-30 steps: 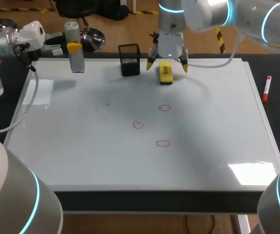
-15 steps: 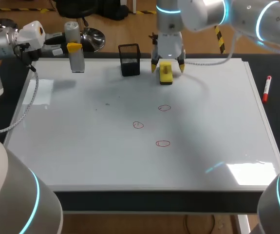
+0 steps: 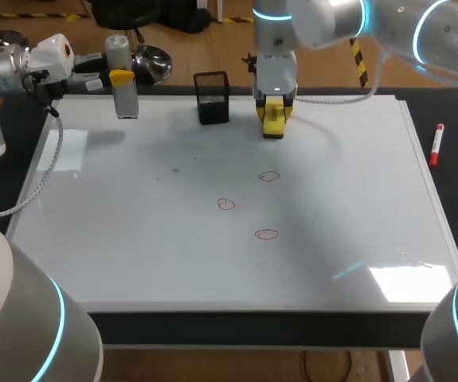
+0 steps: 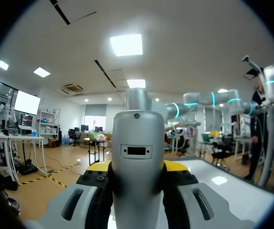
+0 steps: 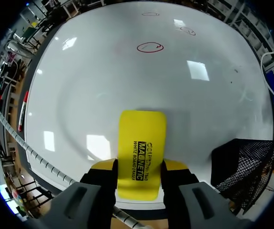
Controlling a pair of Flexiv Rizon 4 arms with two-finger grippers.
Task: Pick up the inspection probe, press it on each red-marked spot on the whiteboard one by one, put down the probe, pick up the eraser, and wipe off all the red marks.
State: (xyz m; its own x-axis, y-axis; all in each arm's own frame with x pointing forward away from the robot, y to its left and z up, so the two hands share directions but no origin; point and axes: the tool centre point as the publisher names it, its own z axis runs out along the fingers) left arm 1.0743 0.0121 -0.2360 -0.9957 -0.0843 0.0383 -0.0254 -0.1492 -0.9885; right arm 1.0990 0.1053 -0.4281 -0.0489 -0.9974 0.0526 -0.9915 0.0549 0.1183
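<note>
The grey inspection probe (image 3: 122,95) stands upright over the whiteboard's (image 3: 133,239) back left corner, with my left gripper (image 3: 121,78) shut on it. In the left wrist view the probe (image 4: 137,138) fills the space between the fingers of that gripper (image 4: 137,168). The yellow eraser (image 3: 272,121) lies at the board's back edge. My right gripper (image 3: 275,106) is down over it, one yellow fingertip against each long side. The right wrist view shows the eraser (image 5: 141,143) held between that gripper's (image 5: 139,167) tips. Three red circles (image 3: 269,176) (image 3: 226,204) (image 3: 267,234) mark the middle of the board.
A black mesh holder (image 3: 212,97) stands on the board just left of the eraser, close beside my right gripper. A red marker (image 3: 436,145) lies on the dark table past the board's right edge. A cable (image 3: 29,191) trails along the board's left edge.
My right gripper has come down over the eraser and its fingers have drawn in from wide open onto the eraser's sides. The left arm and probe have not moved.
</note>
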